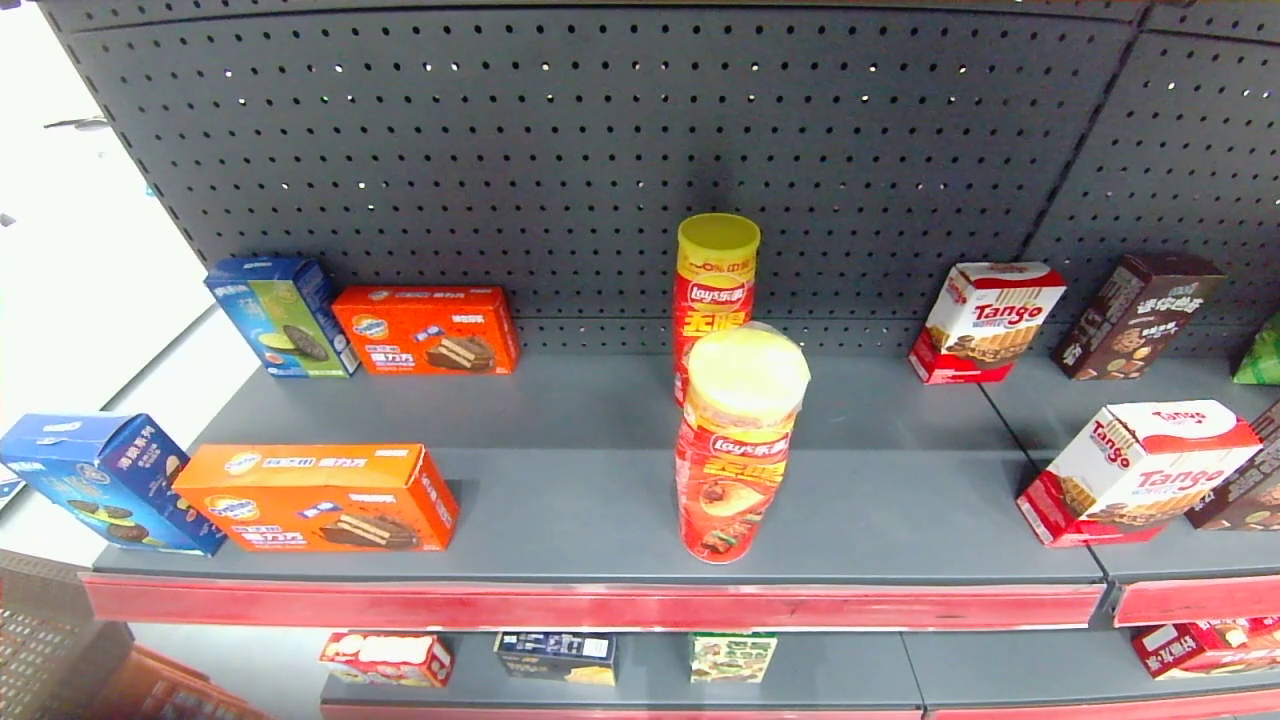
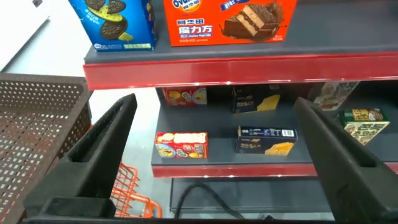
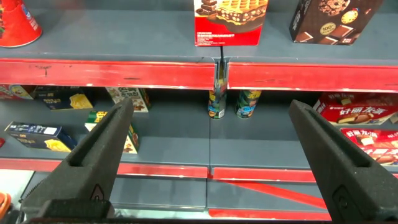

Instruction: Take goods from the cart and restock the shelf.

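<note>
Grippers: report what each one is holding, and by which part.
Nothing is held. The left gripper is open with nothing between its fingers, and so is the right gripper.

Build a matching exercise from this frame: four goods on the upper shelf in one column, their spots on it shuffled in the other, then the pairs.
Things
1. front chip can
2. brown cookie box
3. blue-and-green box
4. front orange box

Places on the shelf, as the head view shows it
A. back row, left end
B. front edge, middle
C. front edge, left part
D. back row, right section

Pairs: 1-B, 2-D, 3-A, 4-C
</note>
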### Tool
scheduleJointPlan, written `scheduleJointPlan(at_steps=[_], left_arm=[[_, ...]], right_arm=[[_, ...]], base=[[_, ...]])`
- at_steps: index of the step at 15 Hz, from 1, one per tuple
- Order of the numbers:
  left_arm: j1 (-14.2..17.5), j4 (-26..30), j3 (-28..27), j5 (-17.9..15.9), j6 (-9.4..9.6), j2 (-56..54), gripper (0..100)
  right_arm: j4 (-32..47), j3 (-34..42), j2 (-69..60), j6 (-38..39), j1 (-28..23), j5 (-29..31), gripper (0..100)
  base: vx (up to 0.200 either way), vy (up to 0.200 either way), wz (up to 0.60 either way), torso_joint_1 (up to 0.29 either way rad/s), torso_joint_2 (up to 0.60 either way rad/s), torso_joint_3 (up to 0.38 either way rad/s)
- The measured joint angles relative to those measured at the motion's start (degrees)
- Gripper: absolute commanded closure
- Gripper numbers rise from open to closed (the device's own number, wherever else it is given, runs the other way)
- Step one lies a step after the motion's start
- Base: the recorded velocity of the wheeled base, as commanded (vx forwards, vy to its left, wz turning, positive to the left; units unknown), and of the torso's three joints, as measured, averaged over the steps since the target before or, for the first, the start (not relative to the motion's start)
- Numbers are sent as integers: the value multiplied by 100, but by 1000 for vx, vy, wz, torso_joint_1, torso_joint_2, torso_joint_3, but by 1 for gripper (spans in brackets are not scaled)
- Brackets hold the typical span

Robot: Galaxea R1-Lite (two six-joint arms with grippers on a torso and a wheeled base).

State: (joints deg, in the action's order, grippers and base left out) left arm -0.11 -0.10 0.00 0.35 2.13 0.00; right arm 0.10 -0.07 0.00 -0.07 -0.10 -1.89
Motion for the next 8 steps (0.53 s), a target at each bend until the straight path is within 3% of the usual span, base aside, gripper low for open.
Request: scheduleJointPlan(at_steps=[4,5,8], left_arm=[[1,0,0,-9,-26,0,0],[1,2,0,-6,-26,0,0],[4,2,0,16,-35,0,0]], right_arm=[[-2,0,0,0,0,-2,0],[0,0,0,0,0,0,0],[0,0,0,0,0,0,0]], base=[[0,0,0,0,0,0],[-200,0,0,7,2,7],[0,0,0,0,0,0]])
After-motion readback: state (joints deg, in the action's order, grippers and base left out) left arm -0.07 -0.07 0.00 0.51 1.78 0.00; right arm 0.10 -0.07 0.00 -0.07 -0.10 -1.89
